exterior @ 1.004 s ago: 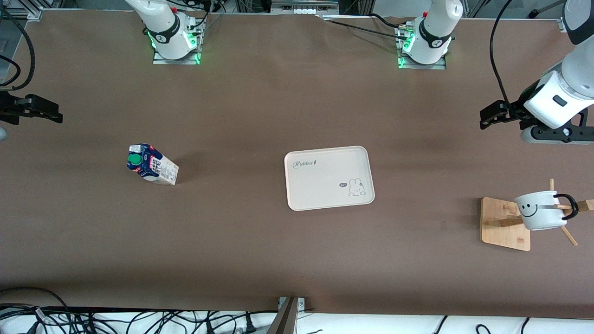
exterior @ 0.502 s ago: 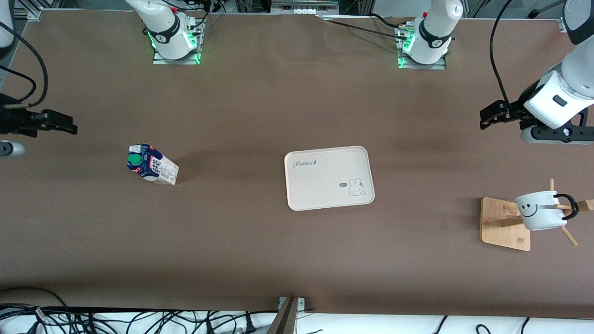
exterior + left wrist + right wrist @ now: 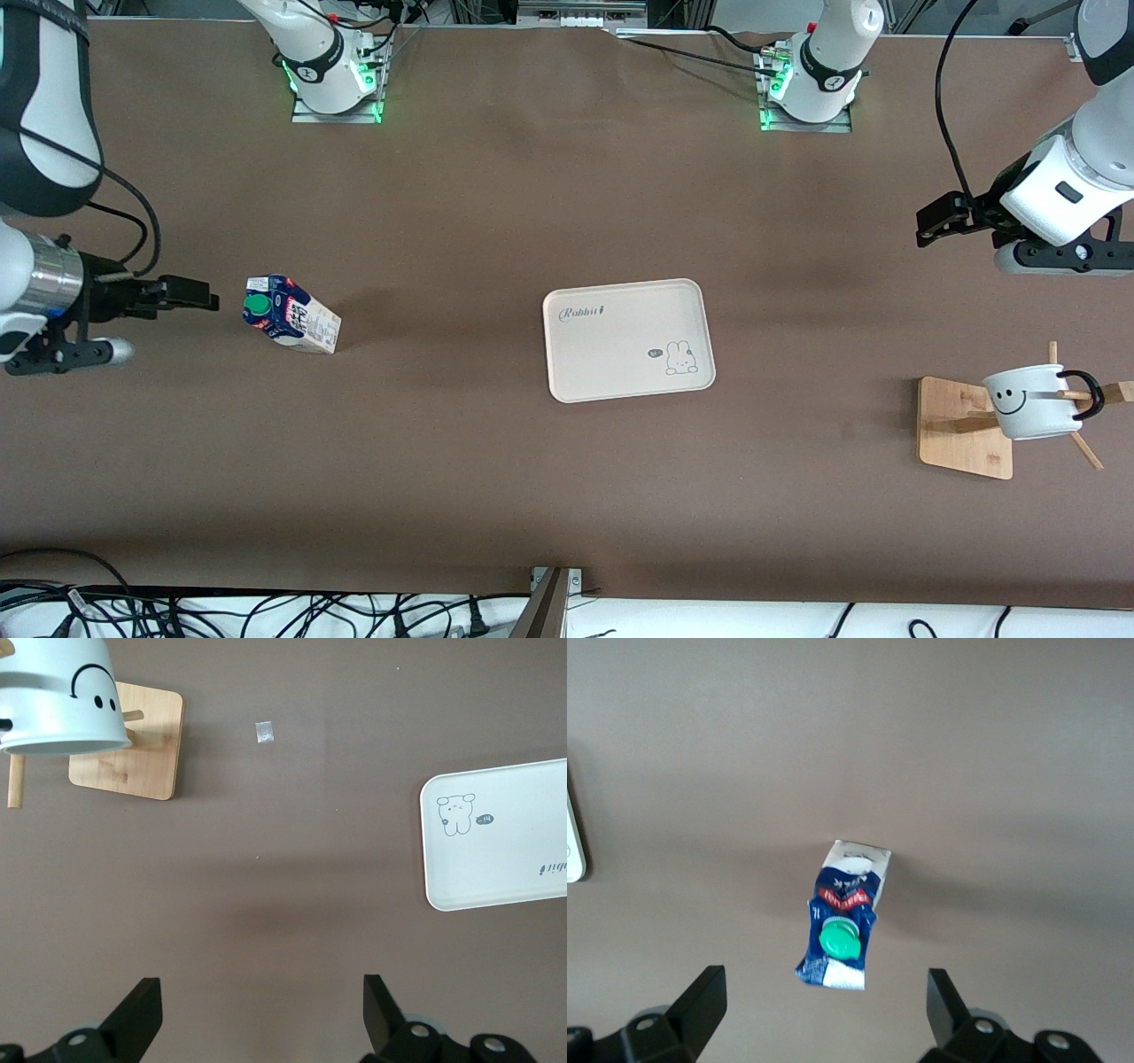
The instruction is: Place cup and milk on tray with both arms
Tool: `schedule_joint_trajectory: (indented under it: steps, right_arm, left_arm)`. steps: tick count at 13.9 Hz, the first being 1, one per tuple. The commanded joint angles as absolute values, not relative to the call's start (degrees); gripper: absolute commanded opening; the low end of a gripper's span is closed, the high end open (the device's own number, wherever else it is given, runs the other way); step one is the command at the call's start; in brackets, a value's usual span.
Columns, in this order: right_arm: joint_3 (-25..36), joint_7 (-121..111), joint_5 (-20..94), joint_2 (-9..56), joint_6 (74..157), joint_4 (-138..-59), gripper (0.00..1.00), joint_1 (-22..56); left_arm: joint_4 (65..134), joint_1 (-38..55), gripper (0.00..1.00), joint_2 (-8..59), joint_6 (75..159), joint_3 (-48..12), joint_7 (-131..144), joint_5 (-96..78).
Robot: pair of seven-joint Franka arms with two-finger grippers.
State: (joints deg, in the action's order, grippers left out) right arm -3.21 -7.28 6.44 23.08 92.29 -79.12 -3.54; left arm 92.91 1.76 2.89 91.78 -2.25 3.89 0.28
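Observation:
The milk (image 3: 291,315), a blue and red carton with a green cap, stands on the table toward the right arm's end. It also shows in the right wrist view (image 3: 844,921). My right gripper (image 3: 199,297) is open and empty, over the table just beside the milk (image 3: 824,997). The cream tray (image 3: 627,339) lies mid-table and holds nothing. The white smiley cup (image 3: 1032,401) hangs on a wooden rack toward the left arm's end. My left gripper (image 3: 930,226) waits open and empty over bare table, apart from the cup (image 3: 58,700) and the tray (image 3: 500,837).
The wooden rack base (image 3: 964,427) with its pegs stands under the cup; it also shows in the left wrist view (image 3: 128,753). A small pale scrap (image 3: 264,733) lies on the table near the rack. Cables run along the table edge nearest the front camera.
My right arm has swung in from the table's end and brought its gripper close beside the milk. The left arm, milk, tray and cup have not moved.

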Motion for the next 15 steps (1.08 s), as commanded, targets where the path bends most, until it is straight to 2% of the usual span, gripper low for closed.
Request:
schedule_joint_trajectory:
  steps: [1,15]
  right_arm:
    - [-3.25,-6.94,7.56,24.34,93.60,-80.33,1.00,-3.25]
    - [-2.46,-2.64,5.98,23.47,98.96,-91.05,1.00,-3.60]
  left_arm:
    - [93.43,1.84,1.00,2.11,92.11,-2.28,4.13,0.18]
    - [93.60,0.44,1.00,2.46,92.37,-1.67,4.22,1.32]
